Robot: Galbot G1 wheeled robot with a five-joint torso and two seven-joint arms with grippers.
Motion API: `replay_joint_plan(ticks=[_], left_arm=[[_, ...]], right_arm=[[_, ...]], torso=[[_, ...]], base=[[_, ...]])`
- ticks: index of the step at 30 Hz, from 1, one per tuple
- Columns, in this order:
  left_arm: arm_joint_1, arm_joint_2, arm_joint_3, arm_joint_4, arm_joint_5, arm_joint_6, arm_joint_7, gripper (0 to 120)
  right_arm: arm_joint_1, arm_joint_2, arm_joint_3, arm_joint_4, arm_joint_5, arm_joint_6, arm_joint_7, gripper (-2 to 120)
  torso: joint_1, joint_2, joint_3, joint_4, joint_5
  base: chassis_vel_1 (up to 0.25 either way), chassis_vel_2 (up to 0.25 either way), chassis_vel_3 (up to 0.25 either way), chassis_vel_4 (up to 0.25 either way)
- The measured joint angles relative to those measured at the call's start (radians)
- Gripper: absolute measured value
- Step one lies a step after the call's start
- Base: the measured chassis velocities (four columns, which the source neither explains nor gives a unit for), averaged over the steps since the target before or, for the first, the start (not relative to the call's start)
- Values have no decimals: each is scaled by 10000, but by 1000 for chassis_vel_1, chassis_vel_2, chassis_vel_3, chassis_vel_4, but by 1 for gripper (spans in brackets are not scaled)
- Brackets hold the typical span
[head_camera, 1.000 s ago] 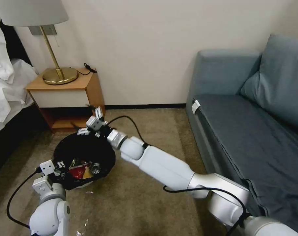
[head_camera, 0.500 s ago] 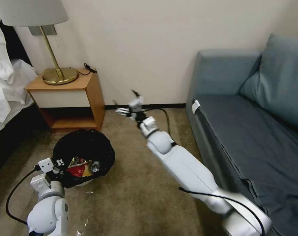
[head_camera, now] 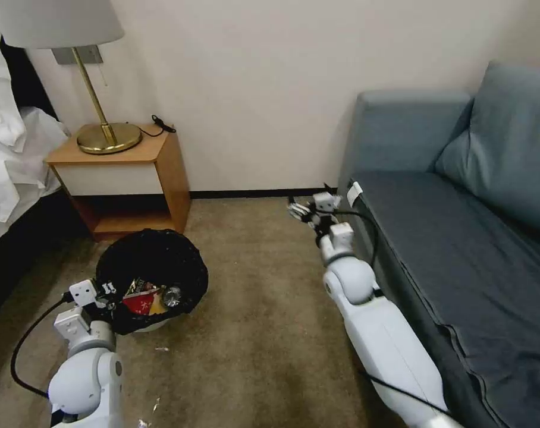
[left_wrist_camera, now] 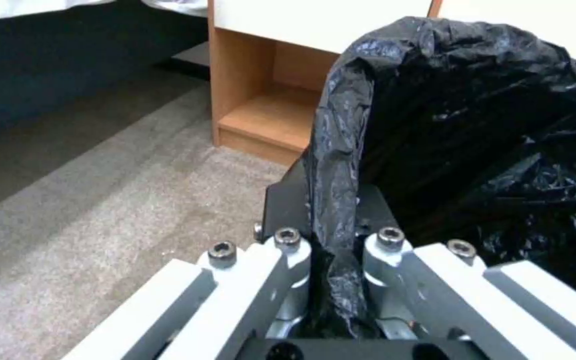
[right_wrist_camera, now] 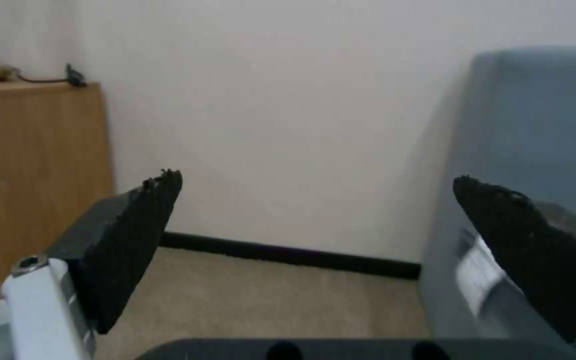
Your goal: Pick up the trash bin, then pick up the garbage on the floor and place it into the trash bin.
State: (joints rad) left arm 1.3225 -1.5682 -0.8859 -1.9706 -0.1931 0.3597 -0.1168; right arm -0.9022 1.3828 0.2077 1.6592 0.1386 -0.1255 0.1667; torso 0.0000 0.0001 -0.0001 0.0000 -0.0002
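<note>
The trash bin (head_camera: 154, 267), white with a black bag over its rim, stands low over the carpet in front of the nightstand. My left gripper (head_camera: 106, 296) is shut on its near rim. In the left wrist view the left gripper (left_wrist_camera: 333, 215) pinches the crinkly bag rim (left_wrist_camera: 341, 125). Garbage lies inside the bin: a red-and-white packet (head_camera: 140, 303), a yellow wrapper (head_camera: 158, 308) and a small clear bottle (head_camera: 173, 295). My right gripper (head_camera: 308, 209) hangs open and empty by the sofa's front corner, well to the right of the bin. Its pads (right_wrist_camera: 135, 240) are spread wide apart.
A wooden nightstand (head_camera: 124, 172) with a brass lamp (head_camera: 106, 134) stands behind the bin, and a bed (head_camera: 8, 154) lies to the left. A blue-grey sofa (head_camera: 460, 238) runs along the right. Small scraps (head_camera: 157, 404) dot the carpet near my left arm.
My right arm has swung from the bin's far rim to the right, over to the sofa's corner, with its gripper open. My left gripper has kept its hold on the bin rim.
</note>
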Motion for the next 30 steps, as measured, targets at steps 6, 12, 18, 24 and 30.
replay_joint_plan(ticks=[6,12,18,24,30], left_arm=[[-121,3,46,89,11,14,3,4],[-127,-1,62,119,23,15,13,4],[-146,24,62,201,4,24,21,4],[-615,74,-8,698,-903,85,-458,4],[-1130,206,-195,1527,-2252,-18,-1248,4]], right_arm=[[-610,170,205,119,-209,222,13,100],[-670,197,326,57,-263,369,14,100],[-728,329,471,-94,-346,632,12,100],[-798,309,497,-138,-453,848,-23,100],[-941,271,520,-83,-524,1037,-127,100]], torso=[[0,-1,0,1,4],[-1,0,0,0,2],[-1,-1,1,1,2],[0,-1,0,0,3],[-1,0,2,3,1]], base=[[0,0,0,0],[0,0,0,0],[0,0,0,0],[0,0,0,0],[0,0,0,0]])
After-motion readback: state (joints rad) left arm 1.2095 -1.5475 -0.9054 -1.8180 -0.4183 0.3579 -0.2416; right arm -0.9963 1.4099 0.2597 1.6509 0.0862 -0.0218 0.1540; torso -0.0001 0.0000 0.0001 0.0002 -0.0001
